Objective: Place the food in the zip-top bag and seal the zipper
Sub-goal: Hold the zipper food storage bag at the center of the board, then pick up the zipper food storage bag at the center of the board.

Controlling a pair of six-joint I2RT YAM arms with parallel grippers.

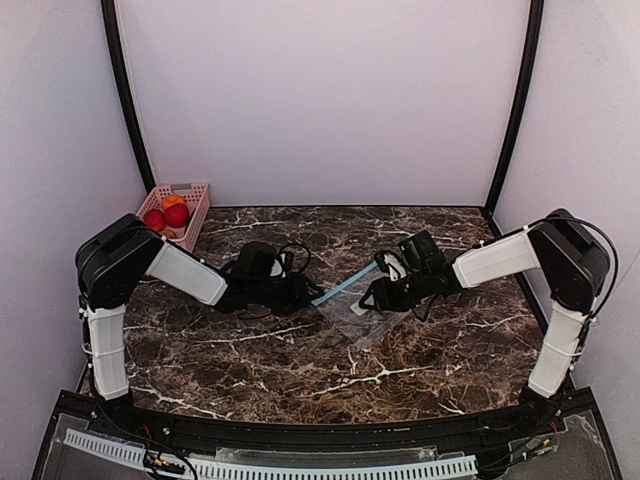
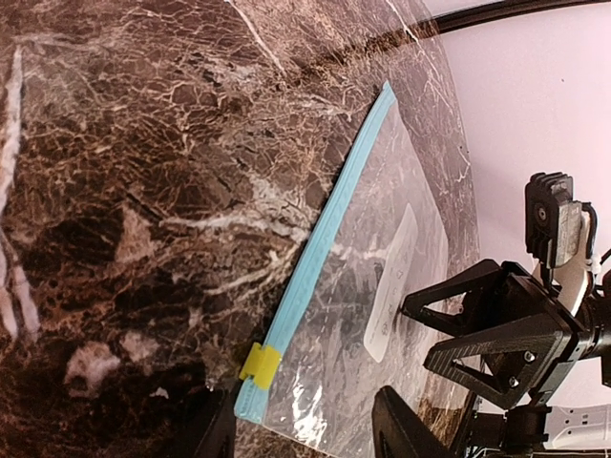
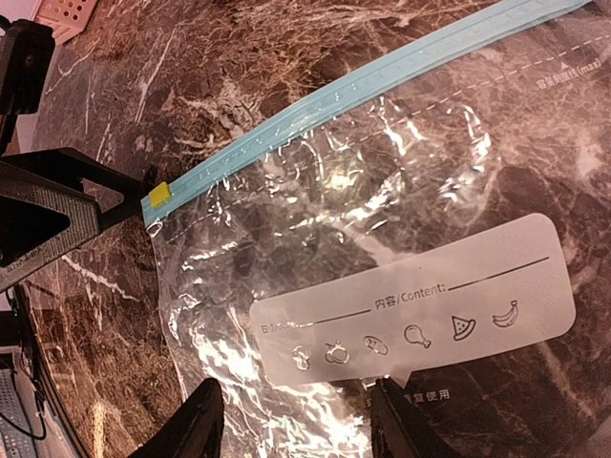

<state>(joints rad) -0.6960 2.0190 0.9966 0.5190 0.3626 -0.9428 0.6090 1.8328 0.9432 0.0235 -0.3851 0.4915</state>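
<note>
White walls (image 1: 320, 100) are closing in a dark marbled surface (image 1: 250, 350), and I am reaching both arms in toward its middle. The bag (image 1: 365, 315) is lying flat there, well apart from the pink basket (image 1: 196, 190) that is standing in the far left corner. The food (image 1: 165, 213) is sitting in that basket, red pieces in front and an orange one behind.

The zipper (image 2: 325, 239) is running along the bag's far edge, with a small yellow slider (image 2: 260, 364) sitting close to one end of it. A white label (image 3: 420, 305) printed with little food icons is showing on the clear plastic.

My left tool (image 2: 301, 429) is hanging about half open at the slider end of the zipper. Its fingers are standing apart, one on each side of that corner of the bag, and neither is pinching it. My right tool (image 3: 296, 420) is also standing about half open, over the opposite side of the bag just past the label. Its fingers are spreading above the plastic and gripping nothing. Whether they are touching the bag I cannot tell. The two tools are facing each other across the bag.
</note>
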